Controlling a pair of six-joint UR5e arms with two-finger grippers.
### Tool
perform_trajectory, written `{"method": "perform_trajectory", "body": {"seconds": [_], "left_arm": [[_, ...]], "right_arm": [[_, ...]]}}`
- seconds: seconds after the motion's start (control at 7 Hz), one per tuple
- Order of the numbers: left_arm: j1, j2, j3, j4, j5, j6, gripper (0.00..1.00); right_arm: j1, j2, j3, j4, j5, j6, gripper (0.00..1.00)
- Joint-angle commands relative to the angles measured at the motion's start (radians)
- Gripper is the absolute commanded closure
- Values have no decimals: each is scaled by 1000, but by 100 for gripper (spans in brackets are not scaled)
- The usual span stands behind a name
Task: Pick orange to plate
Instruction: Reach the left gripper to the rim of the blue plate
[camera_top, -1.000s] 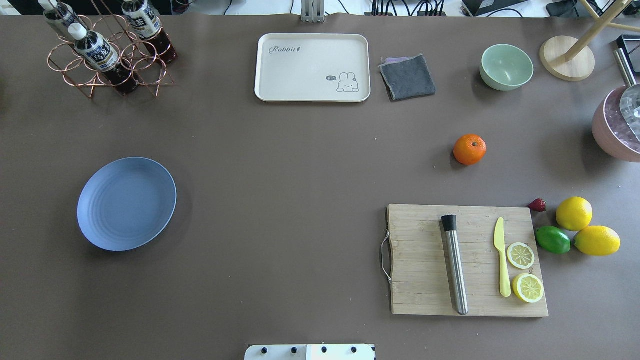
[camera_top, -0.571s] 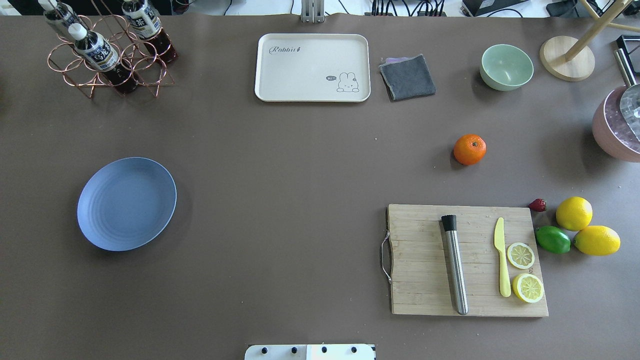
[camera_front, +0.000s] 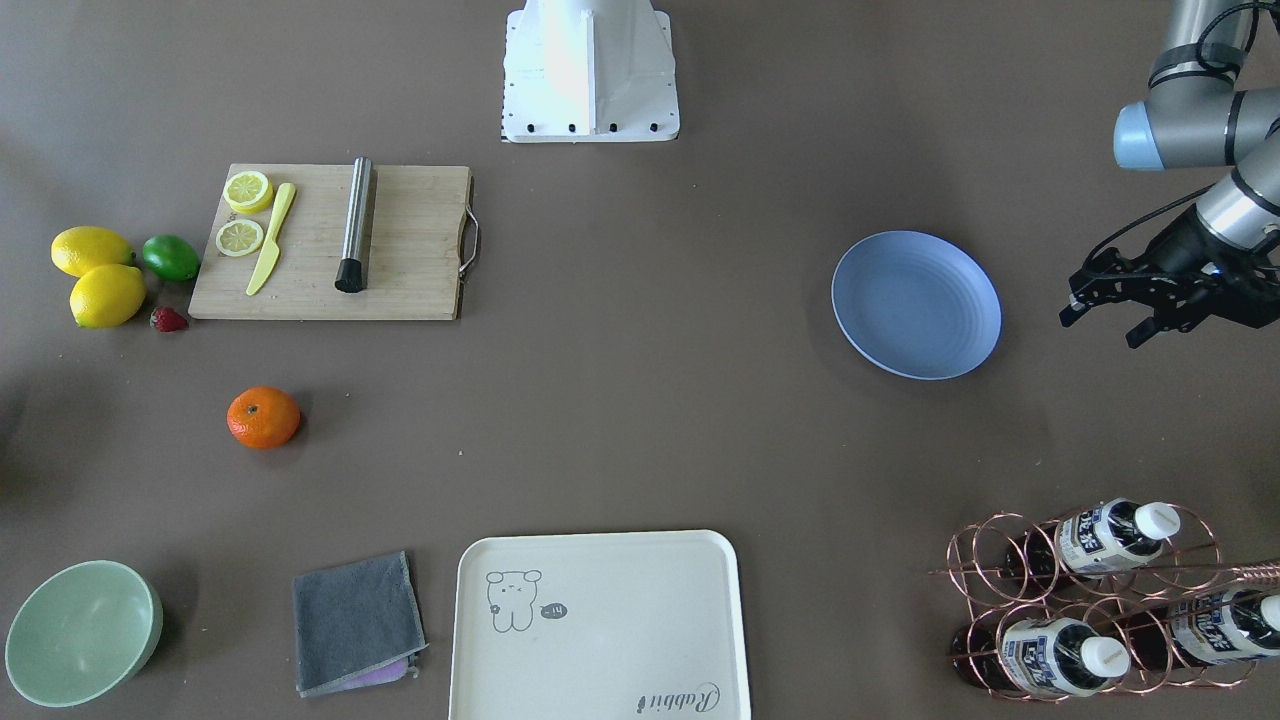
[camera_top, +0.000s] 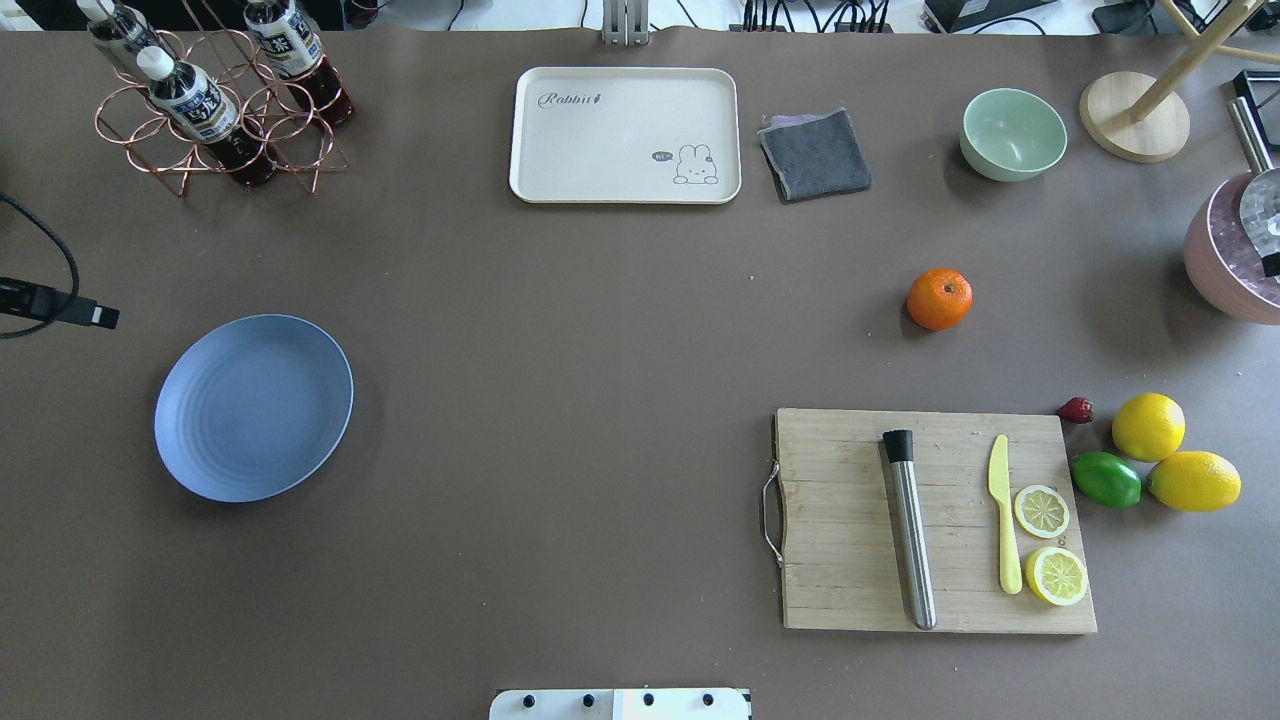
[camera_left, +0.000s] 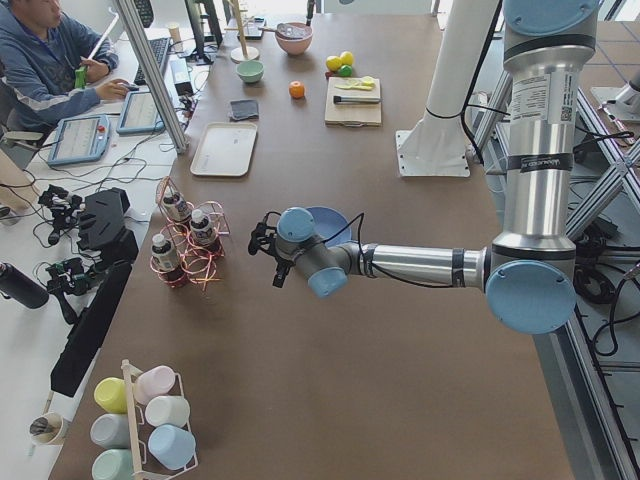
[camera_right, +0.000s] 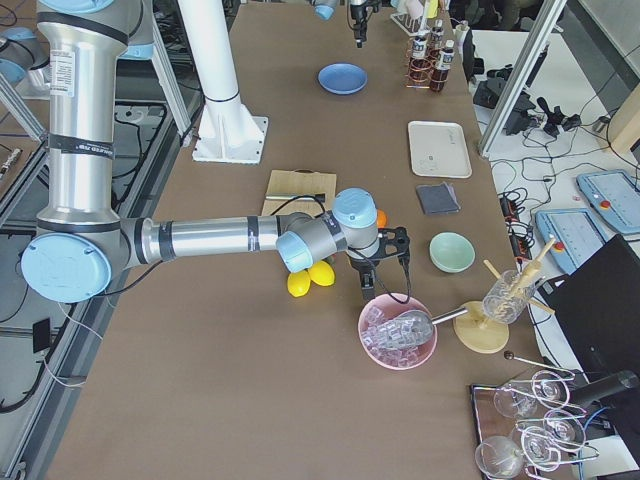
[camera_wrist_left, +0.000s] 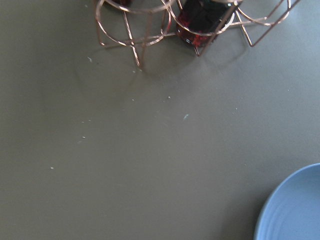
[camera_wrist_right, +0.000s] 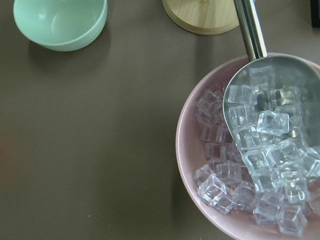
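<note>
The orange (camera_top: 939, 299) sits alone on the brown table, beyond the cutting board, also seen in the front view (camera_front: 263, 417). The blue-grey plate (camera_top: 253, 407) lies empty on the other half of the table (camera_front: 916, 304). My left gripper (camera_front: 1105, 322) hovers open and empty just outside the plate, between it and the bottle rack; only its tip (camera_top: 100, 317) shows in the overhead view. My right gripper (camera_right: 380, 272) hangs over the pink ice bowl, a short way from the orange; it is open.
A cutting board (camera_top: 850, 600) carries a muddler, a yellow knife and lemon slices. Two lemons (camera_top: 1148, 427), a lime (camera_top: 1106, 479) and a strawberry lie beside it. At the back: cream tray (camera_top: 625, 135), grey cloth (camera_top: 815, 153), green bowl (camera_top: 1012, 133), copper bottle rack (camera_top: 215, 110). Pink ice bowl (camera_wrist_right: 187, 150).
The left gripper's tip and cable have come into the overhead view at the left edge. A small dark part now shows at the right edge over the ice bowl. Objects have not moved.
</note>
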Motion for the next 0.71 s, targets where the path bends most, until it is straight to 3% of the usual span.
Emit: {"method": "perform_trajectory", "body": {"seconds": [0.0,0.29,0.43,0.57], "left_arm": [[73,3,44,-123,22,-89,2],[131,18,47,-172,27,-92,4],[136,20,45,-175,25,-92,18],[151,20,45,-175,27,-92,22]], "right_arm": [[-5,2,1,5,-1,4,0],[-5,3,0,5,-4,4,0],[-5,3,0,5,-4,4,0],[-7,5,0,5,-10,4,0]]}}
